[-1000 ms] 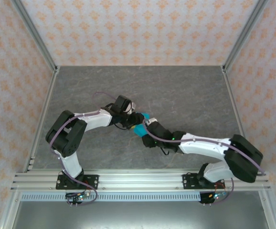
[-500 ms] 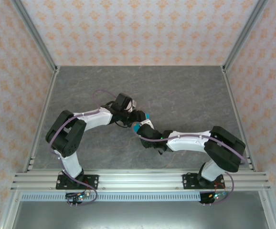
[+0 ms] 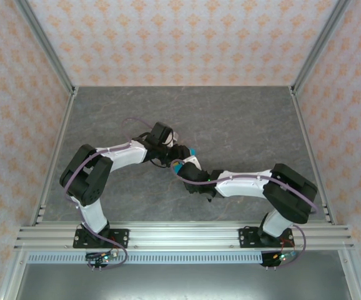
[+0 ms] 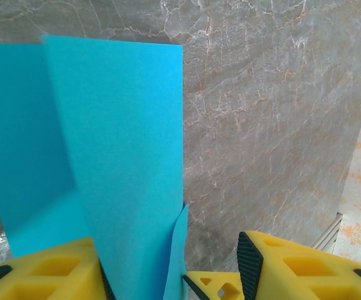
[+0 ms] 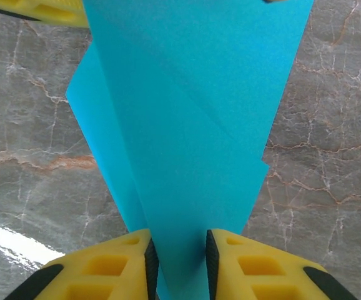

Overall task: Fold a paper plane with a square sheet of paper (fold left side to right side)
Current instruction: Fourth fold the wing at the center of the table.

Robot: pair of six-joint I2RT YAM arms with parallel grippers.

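Seen from above, the left arm (image 3: 121, 153) reaches from its base at the near left toward the middle of the grey marbled table (image 3: 249, 119), posed just as it was a second ago. The left gripper (image 3: 173, 156) sits at the table's centre. Its wrist camera shows the left gripper (image 4: 174, 253) with its jaws spread wide, and the cyan-blue sheet of paper (image 4: 118, 137) stands up against the pad of one yellow finger (image 4: 43, 275), well apart from the other. The sheet is partly folded, with one panel lapped over another along a straight crease. From above, the sheet of paper (image 3: 190, 152) hangs between the two grippers over the middle of the table. Only small slivers of blue show now, whereas a second ago a larger patch lay open to view beside the right wrist. The right gripper (image 3: 183, 167) meets the left one almost tip to tip. Its wrist camera shows the right gripper (image 5: 179, 244) with its jaws part open and closing on the narrow end of the sheet (image 5: 187, 112), which fans out wider away from the fingers. The right arm (image 3: 249, 182) has changed most. Its elbow has drawn in toward the left and away from the near rail, so the forearm now lies flatter across the table, as it did half a second ago.
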